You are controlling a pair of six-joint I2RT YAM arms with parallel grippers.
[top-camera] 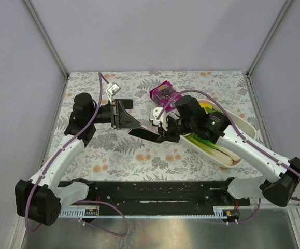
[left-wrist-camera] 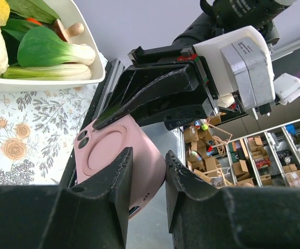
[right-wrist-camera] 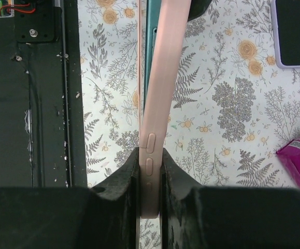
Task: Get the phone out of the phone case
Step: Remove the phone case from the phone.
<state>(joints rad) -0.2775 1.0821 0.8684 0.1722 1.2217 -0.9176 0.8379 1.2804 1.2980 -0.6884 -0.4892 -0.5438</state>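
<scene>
Robot lab test cell: plain pale grey panel walls [top-camera: 165, 31], metal frame posts [top-camera: 46, 36], floral-cloth table [top-camera: 139, 155], black mounting rail [top-camera: 150, 192] at near edge. Beyond cell, storage shelving [left-wrist-camera: 282, 137] stacked with cardboard boxes [left-wrist-camera: 241, 167].

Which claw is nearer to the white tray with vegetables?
Right. The right claw is close beside the left end of the tray; the left claw is farther left, beyond the pink phone case.

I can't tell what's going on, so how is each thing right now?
pink phone case: held up by both claws
phone: still in case, teal edge showing
left claw: shut on the case's corner
right claw: shut on the case's side
other phone: lying flat on table
white tray: full of vegetables
</scene>
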